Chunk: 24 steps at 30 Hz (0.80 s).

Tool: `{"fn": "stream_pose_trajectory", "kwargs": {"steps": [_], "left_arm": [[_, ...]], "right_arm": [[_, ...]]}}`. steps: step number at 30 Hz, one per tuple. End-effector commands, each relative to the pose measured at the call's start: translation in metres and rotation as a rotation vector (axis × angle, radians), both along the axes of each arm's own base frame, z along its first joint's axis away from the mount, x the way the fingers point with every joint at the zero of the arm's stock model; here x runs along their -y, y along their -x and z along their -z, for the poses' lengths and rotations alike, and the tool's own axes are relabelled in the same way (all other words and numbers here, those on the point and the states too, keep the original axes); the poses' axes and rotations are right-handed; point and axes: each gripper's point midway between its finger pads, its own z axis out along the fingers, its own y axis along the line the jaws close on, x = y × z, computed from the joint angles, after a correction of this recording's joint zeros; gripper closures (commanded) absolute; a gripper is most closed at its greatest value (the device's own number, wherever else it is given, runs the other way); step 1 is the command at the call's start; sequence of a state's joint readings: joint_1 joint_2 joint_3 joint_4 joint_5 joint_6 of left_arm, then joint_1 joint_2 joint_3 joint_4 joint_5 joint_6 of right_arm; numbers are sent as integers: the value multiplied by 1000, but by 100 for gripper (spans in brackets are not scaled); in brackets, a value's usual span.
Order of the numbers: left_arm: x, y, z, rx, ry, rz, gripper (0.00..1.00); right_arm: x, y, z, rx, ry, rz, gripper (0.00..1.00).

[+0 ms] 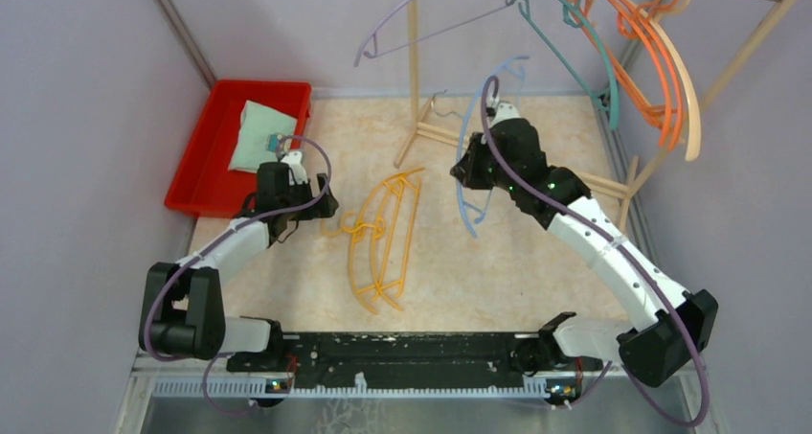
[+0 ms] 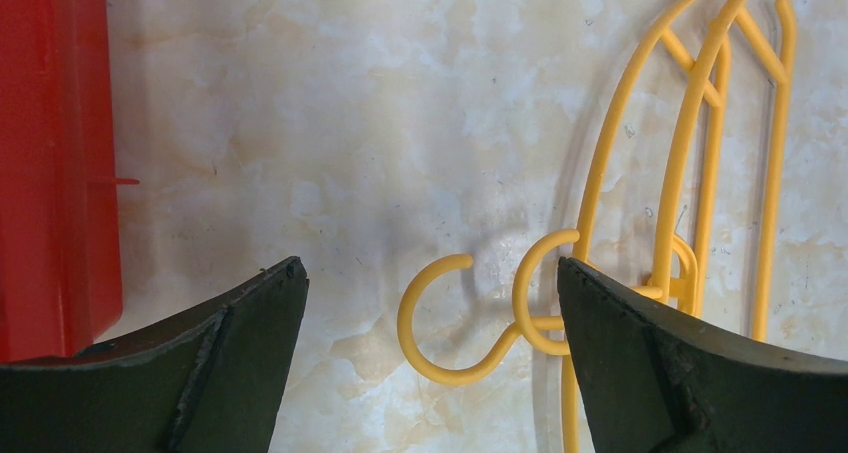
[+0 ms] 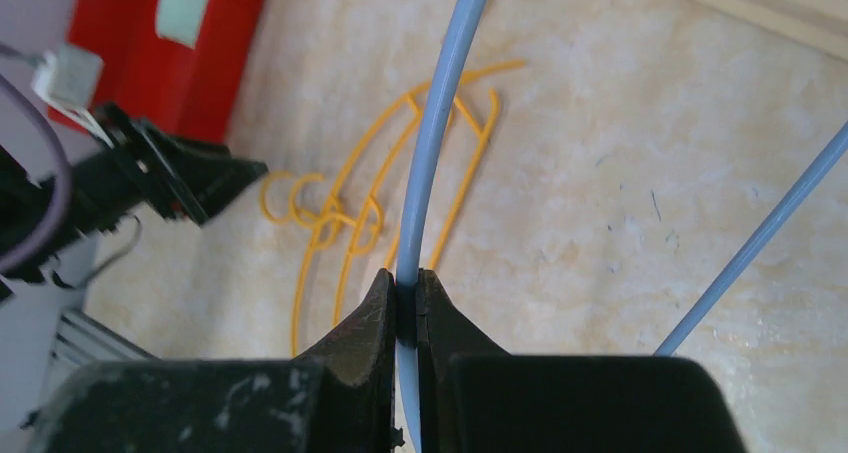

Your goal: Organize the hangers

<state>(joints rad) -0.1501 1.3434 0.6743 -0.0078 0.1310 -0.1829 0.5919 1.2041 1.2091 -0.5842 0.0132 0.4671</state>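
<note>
Pinching the light blue hanger [image 3: 432,143] in the closed right end effector [image 3: 405,278], raised over the surface [image 1: 536,262] beside the rack [image 1: 413,60]. Hovering the left end effector [image 2: 430,263], wide open, empty, above yellow hangers [image 1: 383,233] lying unhung. Already hanging up: orange hangers [image 1: 640,46], teal hanger [image 1: 610,103]. Probably passing halfway.

The yellow hangers [image 2: 772,173] are smooth plastic, the tabletop [image 2: 350,123] matt and marbled, the bin [image 2: 50,173] glossy.

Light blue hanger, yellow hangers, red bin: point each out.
light blue hanger [image 3: 427,173], right wrist view, middle of its curved arm.
yellow hangers [image 1: 370,228], top view, tangled hooks.
red bin [image 1: 201,161], top view, bare left floor.
</note>
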Motion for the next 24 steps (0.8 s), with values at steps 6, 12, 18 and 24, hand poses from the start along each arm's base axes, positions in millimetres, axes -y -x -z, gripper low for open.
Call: {"fn": "stream_pose_trajectory", "kwargs": {"steps": [6,12,18,24], "left_arm": [[-6,-4,-15,60,-23,-13,0],[-10,-5,-15,65,-35,-28,0],[-11,-6,-14,66,-41,-30,0],[-11,-7,-11,60,-45,-31,0]], "right_arm": [[-24,-55,-151,331,-393,1,100],[-34,-69,-188,397,-447,-51,100],[-27,-84,-221,479,-464,-51,100],[-19,-113,-242,533,-521,-37,100]]}}
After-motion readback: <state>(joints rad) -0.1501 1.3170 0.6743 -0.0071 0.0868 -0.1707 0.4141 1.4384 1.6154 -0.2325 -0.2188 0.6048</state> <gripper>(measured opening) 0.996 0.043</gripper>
